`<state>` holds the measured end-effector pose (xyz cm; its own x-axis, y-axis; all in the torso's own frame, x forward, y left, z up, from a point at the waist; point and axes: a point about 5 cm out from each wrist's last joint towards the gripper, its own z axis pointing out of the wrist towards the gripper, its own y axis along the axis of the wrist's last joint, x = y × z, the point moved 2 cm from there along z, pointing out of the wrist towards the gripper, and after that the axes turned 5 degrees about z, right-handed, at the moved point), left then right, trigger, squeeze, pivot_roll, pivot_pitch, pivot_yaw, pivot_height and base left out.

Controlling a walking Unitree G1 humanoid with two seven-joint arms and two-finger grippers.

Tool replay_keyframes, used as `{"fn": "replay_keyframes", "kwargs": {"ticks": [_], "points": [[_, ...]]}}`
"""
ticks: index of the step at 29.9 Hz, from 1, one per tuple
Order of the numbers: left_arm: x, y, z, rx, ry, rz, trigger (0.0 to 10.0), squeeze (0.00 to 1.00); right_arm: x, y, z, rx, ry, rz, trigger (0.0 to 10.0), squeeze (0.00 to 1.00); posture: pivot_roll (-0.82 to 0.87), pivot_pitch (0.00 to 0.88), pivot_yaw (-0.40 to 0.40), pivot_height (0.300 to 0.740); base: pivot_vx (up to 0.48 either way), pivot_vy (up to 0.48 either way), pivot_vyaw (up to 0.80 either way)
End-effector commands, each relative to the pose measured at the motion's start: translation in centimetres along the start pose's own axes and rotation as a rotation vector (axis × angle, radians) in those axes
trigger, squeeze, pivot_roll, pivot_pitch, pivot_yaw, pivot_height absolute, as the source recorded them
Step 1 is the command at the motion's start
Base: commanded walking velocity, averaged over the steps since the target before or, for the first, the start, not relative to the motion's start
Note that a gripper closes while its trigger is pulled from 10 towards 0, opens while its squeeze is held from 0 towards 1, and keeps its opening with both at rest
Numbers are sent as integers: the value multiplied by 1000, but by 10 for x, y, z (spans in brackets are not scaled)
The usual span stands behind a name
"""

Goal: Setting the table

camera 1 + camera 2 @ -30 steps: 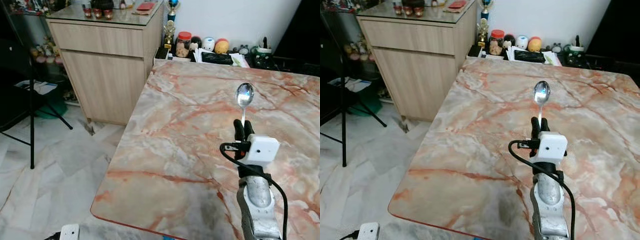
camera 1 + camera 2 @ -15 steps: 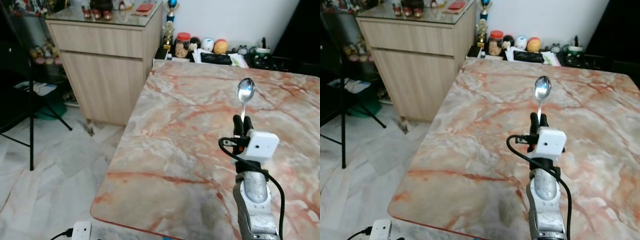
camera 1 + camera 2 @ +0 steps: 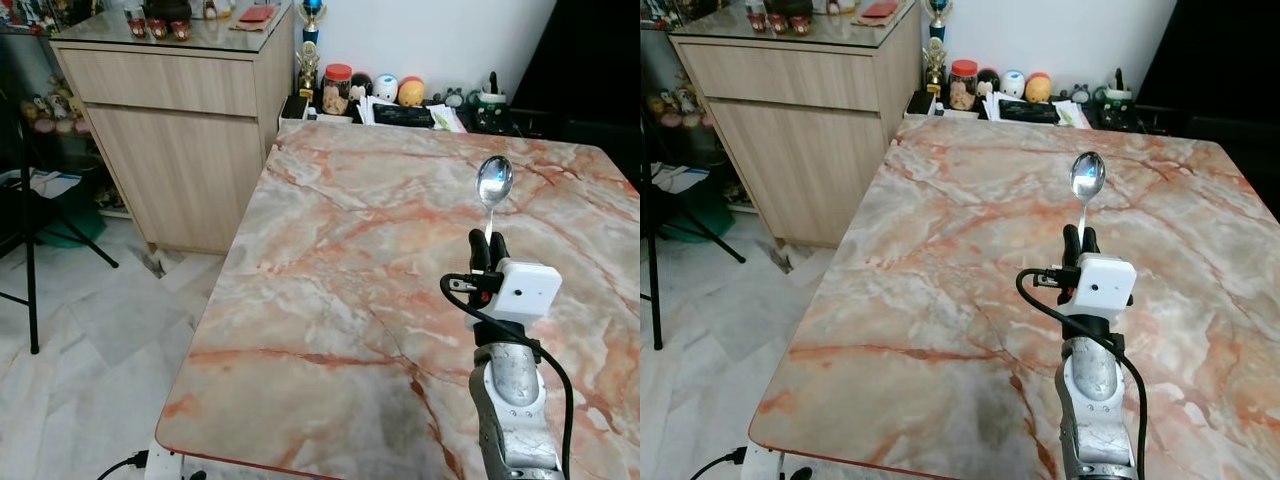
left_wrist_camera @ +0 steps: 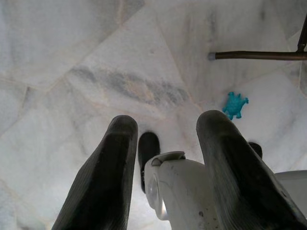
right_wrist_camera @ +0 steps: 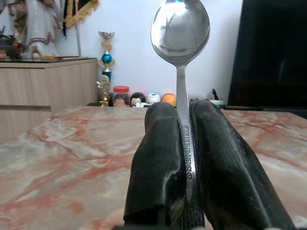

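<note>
A steel spoon (image 3: 493, 182) stands upright, bowl up, with my right gripper (image 3: 486, 247) shut on its handle (image 5: 184, 139). The gripper is raised over the right half of a pink-veined marble table (image 3: 340, 300), near its front edge. The spoon's bowl (image 3: 1086, 176) faces me. My left gripper (image 4: 168, 139) hangs low over the pale floor tiles, fingers (image 4: 108, 177) apart with nothing between them.
A wooden sideboard (image 3: 170, 120) stands to the left beyond the table. Jars, round toys and a trophy (image 3: 350, 85) crowd a low shelf behind the table's far edge. A folding chair's leg (image 3: 30, 240) stands left. A small blue toy (image 4: 234, 104) lies on the floor.
The camera has shifted, so the table now sits further left and more central in view. My right gripper still holds the spoon upright in much the same pose.
</note>
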<state>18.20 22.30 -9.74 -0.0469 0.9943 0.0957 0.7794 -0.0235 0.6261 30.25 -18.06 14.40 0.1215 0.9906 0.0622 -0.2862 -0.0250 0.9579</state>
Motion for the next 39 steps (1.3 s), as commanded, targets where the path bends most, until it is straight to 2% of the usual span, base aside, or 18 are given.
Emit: {"fn": "replay_keyframes", "kwargs": {"ticks": [1, 6, 39], "points": [[-2, -1, 0, 2, -5, 6, 10000, 0, 0, 6, 4, -13, -4, 14, 10000, 0, 67, 0, -44, 740, 0, -315, 0], [-2, 1, 0, -6, -2, 5, 10000, 0, 1, 6, 7, -15, -3, 6, 10000, 0, 70, 0, -44, 740, 0, -318, -620], [-4, 4, 1, -11, -7, 4, 10000, 0, 3, 16, 13, -63, 9, -5, 10000, 0, 58, 3, -32, 740, 0, -319, 0]]}}
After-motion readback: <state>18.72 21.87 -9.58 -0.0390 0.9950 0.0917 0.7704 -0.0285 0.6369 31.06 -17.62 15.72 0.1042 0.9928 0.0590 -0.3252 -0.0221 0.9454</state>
